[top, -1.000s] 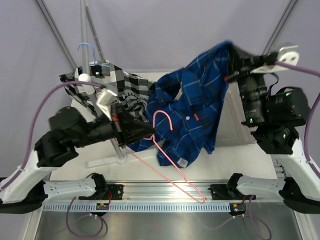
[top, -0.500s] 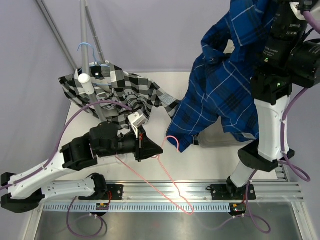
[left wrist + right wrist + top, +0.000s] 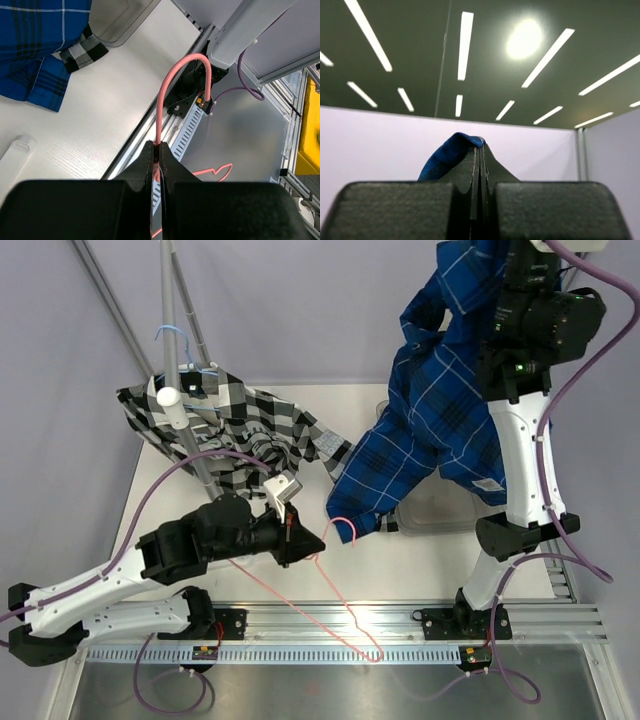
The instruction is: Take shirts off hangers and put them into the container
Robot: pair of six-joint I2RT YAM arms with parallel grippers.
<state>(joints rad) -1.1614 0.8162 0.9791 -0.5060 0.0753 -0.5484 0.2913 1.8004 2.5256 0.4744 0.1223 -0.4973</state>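
My right gripper (image 3: pixel 480 150) is raised high and points upward, shut on a fold of the royal-blue plaid shirt (image 3: pixel 445 157). That shirt (image 3: pixel 440 430) hangs down from it over the greyish container (image 3: pixel 425 515), which is mostly hidden behind the cloth and the right arm. My left gripper (image 3: pixel 318 543) is low over the table, shut on the pink hanger (image 3: pixel 345 612) just below its hook (image 3: pixel 172 75). The hook sits in front of the blue shirt's lowest hem. The black, white and grey checked shirt (image 3: pixel 240 430) is draped at the rack, with the light blue hanger (image 3: pixel 170 335) showing above it.
The grey rack pole (image 3: pixel 168 300) rises at the back left, and its foot stands on the table (image 3: pixel 150 510) beside my left arm. A metal rail (image 3: pixel 300 625) runs along the near edge. Purple cables loop around both arms.
The right arm has lifted the blue shirt up and away from the pink hanger. My left gripper has drawn the hanger down and toward the near edge.
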